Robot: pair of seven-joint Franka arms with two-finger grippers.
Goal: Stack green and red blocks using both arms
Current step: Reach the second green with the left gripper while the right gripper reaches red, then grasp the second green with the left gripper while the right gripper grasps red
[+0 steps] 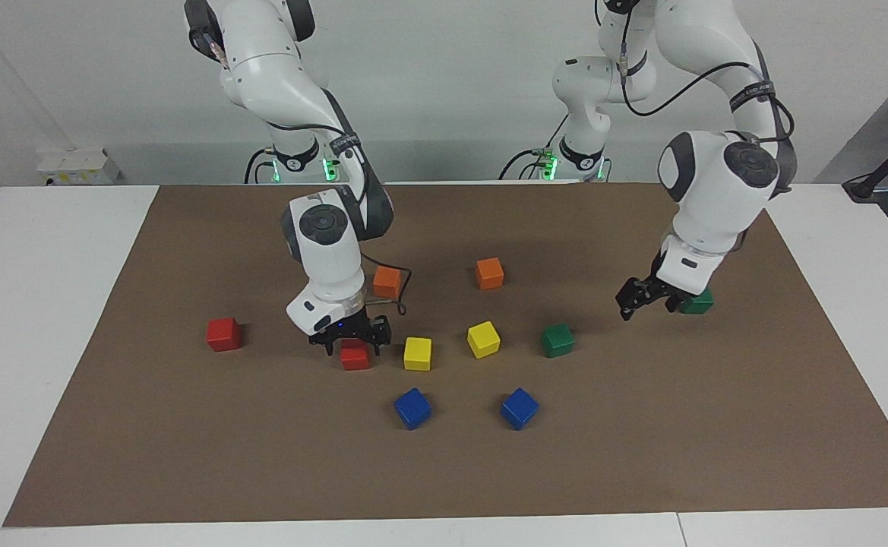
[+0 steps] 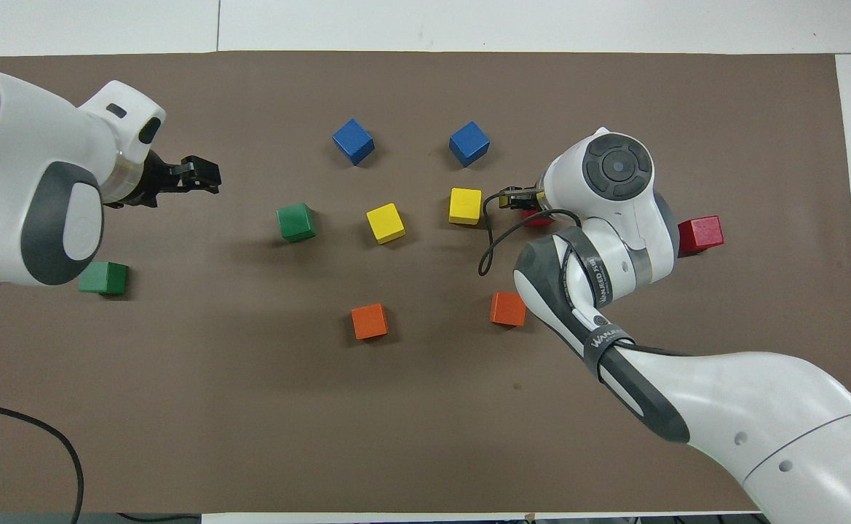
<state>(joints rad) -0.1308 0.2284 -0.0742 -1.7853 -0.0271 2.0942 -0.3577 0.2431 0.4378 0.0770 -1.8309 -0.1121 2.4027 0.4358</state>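
Right gripper (image 1: 351,343) hangs spread wide around a red block (image 1: 355,357) mid-mat (image 1: 185,456), while the left gripper (image 1: 647,298) hovers open and empty beside a green block (image 1: 698,303) near the mat's edge.

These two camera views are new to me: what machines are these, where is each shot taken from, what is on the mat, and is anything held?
Two white robot arms work at a table. One camera faces them; the other looks down from their end. On the brown mat lie cubes: two red, two green, two yellow, two blue, two orange. The right gripper is low over one red block, open. The left gripper hangs open above the mat, beside a green block, holding nothing. The other green block and red block sit untouched. Nothing is stacked yet.
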